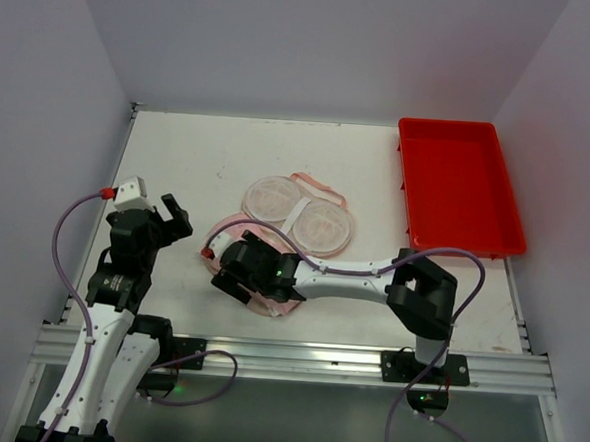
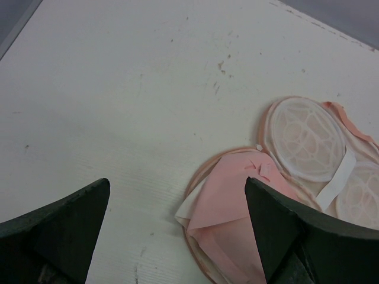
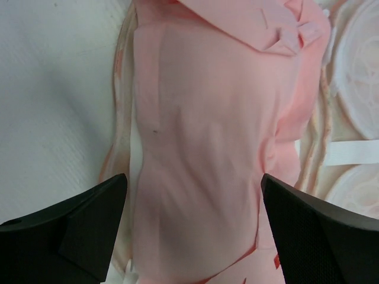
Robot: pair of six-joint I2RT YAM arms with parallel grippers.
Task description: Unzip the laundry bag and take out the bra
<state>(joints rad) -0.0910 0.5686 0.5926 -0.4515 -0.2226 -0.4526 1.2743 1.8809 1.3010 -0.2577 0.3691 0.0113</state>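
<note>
Laundry bag (image 1: 297, 213) lies unzipped mid-table (image 1: 179, 154), mesh lining facing up. Pale pink bra (image 3: 207, 136) sits in the bag's near half, not out yet. Right gripper (image 3: 193, 180) hangs just over the bra, jaws spread, pinching nothing. Left gripper (image 2: 177, 183) also spread, over bare table left of bag. Red tray (image 1: 458, 181) at far right.

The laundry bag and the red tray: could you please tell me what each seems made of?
The laundry bag looks like soft fabric: peach edging, matte white mesh lining its open round lobes. The red tray looks like rigid moulded plastic, smooth and faintly glossy, with a raised rim.
</note>
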